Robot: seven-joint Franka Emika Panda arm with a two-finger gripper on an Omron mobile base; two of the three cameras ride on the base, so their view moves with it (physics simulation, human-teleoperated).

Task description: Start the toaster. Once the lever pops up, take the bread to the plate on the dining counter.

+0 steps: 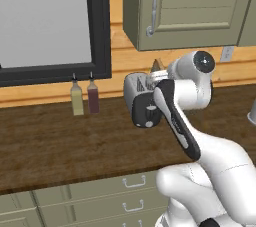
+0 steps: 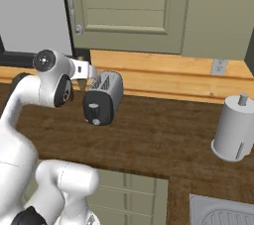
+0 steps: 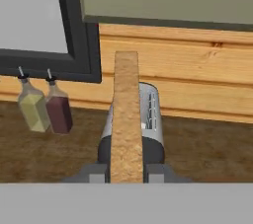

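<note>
Gripping bread (image 3: 127, 119) above toaster (image 3: 150, 119), two bottles (image 3: 45, 107) beside

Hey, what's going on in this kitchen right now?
The robot arm's gripper is shut on a slice of bread, held edge-on above the toaster on the wooden counter. The bread looks not yet lowered into the slot. Two small bottles stand to the toaster's left under the window, and a paper towel roll sits off to its right. The slice has already been carried to the toaster.
</note>
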